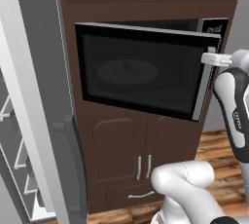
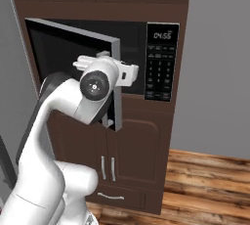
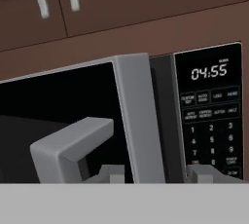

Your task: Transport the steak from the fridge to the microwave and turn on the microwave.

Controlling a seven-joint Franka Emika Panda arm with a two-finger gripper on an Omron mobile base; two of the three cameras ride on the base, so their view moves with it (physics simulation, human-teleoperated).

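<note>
Stage: judged from these frames, the microwave door stands partly open, swung out on its left hinge; the arm's hand sits at the door's free edge by the vertical handle. This looks like door work, either opening or closing.
Steak: I see none anywhere. Through the dark glass the left base view shows a pale round turntable with something faint on it, too dim to call meat.
Fridge: the fridge stands at 9 o'clock of the left base view, its door open and grey door racks showing.
Done: cannot be confirmed; whether the meat has been delivered stays open.
Left: at least shutting the door and pressing the keypad to start; the fridge door too.
End effector: the end effector straddles the door's silver edge, finger tips low at 6 o'clock; whether it is clamping or merely spread around the edge I cannot tell.
Left base view: gives the glass front, turntable and fridge.
Right base view: gives the keypad at 3 o'clock of the door, the clock reading 04:55, and the wrist in front of the door edge.
Hand view: gives the handle close up and the keypad at 3 o'clock.
</note>
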